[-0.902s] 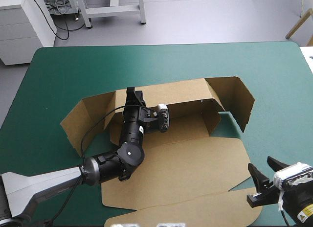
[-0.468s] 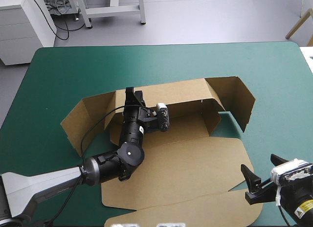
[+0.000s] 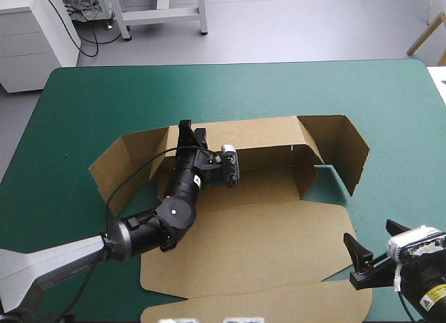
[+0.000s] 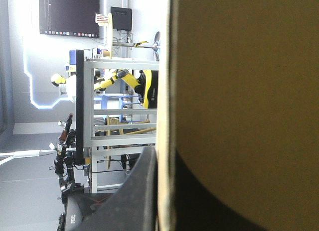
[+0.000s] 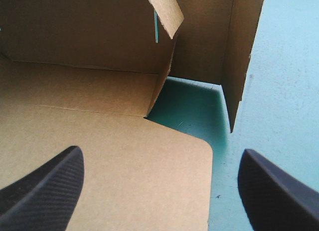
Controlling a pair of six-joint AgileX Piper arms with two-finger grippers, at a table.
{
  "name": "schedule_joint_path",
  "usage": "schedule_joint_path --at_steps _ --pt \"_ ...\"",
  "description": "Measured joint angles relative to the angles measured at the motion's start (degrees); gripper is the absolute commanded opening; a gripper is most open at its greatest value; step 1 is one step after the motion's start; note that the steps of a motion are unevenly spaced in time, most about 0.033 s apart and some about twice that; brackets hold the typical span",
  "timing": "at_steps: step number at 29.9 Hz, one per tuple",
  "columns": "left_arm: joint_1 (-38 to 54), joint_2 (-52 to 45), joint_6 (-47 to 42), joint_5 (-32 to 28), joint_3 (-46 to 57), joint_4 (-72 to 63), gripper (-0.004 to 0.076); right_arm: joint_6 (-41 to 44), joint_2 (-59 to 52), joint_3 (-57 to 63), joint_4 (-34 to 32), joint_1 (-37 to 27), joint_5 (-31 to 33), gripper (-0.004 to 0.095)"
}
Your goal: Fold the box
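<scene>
Standing wide apart, the black fingers of the right gripper (image 3: 369, 232) frame the near right corner of the brown box (image 3: 272, 182), whose lid (image 3: 265, 236) lies flat on the teal-green table (image 3: 104, 100). Farther off, the left gripper (image 3: 189, 130) pinches the top edge of the raised far wall (image 3: 251, 131), its fingers clamped on the board.

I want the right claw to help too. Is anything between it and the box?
Nothing visible. The right gripper hangs open at the near right corner of the box, with the flat lid straight ahead and only bare teal-green cover beside it.
</scene>
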Motion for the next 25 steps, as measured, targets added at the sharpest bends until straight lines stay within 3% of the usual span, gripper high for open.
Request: schedule_joint_path --at_steps 7,17,25 --pt "0.1 -4.4 0.7 -6.1 0.4 -0.4 -0.0010 0.2 0.0 0.0 -0.1 0.0 0.0 0.0779" --pt "0.1 -6.9 1.2 -7.2 1.2 -0.3 -0.0010 3.5 0.5 -0.2 -0.3 0.0 0.1 0.0779" --pt "0.1 -6.9 1.4 -7.2 5.2 0.7 -0.0010 8.3 12.8 -9.1 -1.6 0.0 2.1 0.0781"
